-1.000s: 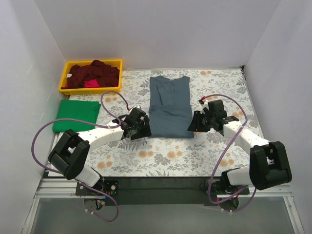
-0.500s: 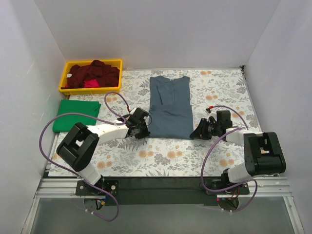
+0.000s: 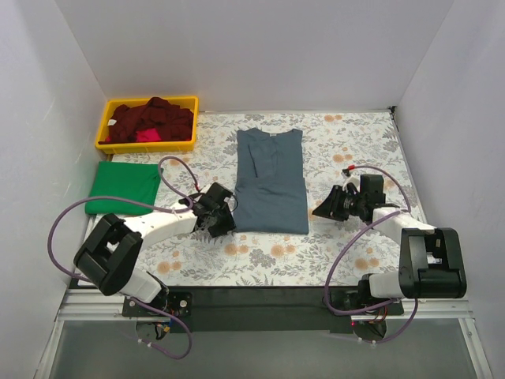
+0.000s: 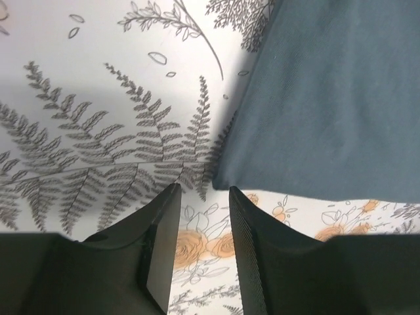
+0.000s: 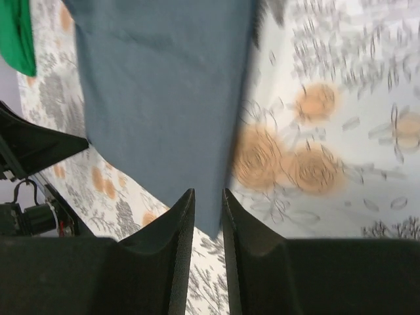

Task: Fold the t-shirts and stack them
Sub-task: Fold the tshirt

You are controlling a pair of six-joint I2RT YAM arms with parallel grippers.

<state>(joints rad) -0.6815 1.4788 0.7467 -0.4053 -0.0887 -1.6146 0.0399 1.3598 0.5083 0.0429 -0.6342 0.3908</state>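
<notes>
The slate-blue collared cloth t-shirt [image 3: 271,183] lies narrowed lengthwise mid-desk [image 3: 355,150], its hem end already folded up. A bright green shirt [image 3: 122,188] sits folded; dark red ones [image 3: 150,120] fill the yellow plastic bin [image 3: 104,134]. The left gripper [image 4: 202,190] is slightly parted and empty. The right gripper [image 5: 207,193], barely parted, seems empty, though its view is blurred.

The blue shirt [image 3: 271,185] has slid a little across the tabletop [image 3: 355,142]. The left hand [image 3: 224,224] has moved to the shirt's near left corner. The right hand [image 3: 319,211] has backed off the shirt's right edge.
</notes>
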